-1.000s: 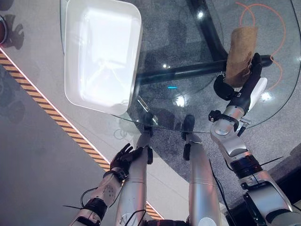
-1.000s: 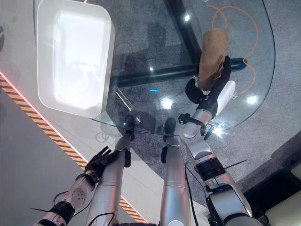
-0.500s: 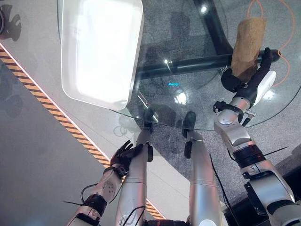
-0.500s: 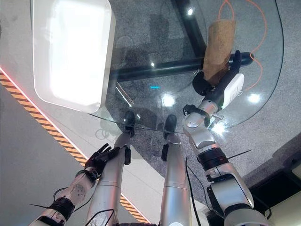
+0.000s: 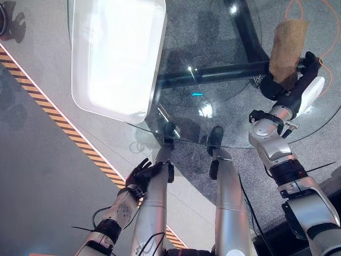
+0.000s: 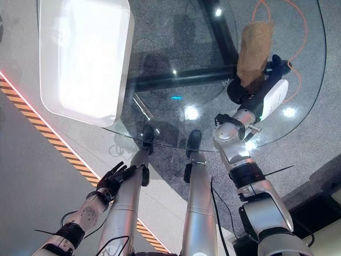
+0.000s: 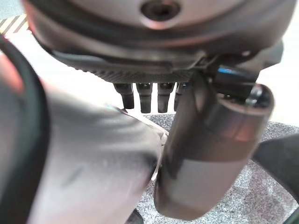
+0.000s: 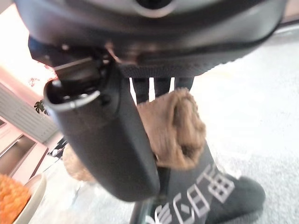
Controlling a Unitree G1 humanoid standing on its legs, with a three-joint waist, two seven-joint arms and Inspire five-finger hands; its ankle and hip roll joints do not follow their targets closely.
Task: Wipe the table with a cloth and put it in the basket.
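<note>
A brown cloth (image 5: 287, 40) lies bunched on the far right of the round glass table (image 5: 213, 48). My right hand (image 5: 294, 89) reaches over the table's near right edge and is closing on the cloth's near end. In the right wrist view the cloth (image 8: 177, 130) lies between the thumb (image 8: 107, 140) and the fingers. The white basket (image 5: 157, 53) stands on the table's left side, far from the cloth. My left hand (image 5: 141, 175) hangs low by the table's near edge, fingers relaxed and holding nothing.
A black frame bar (image 5: 213, 74) runs under the glass from the middle towards the cloth. An orange cable (image 6: 298, 32) curls on the grey floor beneath the table's right part. Yellow-black striped tape (image 5: 53, 120) crosses the floor at the left.
My right hand has moved a little over the glass, and the cloth has stayed in place. The view has also shifted slightly. The left hand has stayed put.
</note>
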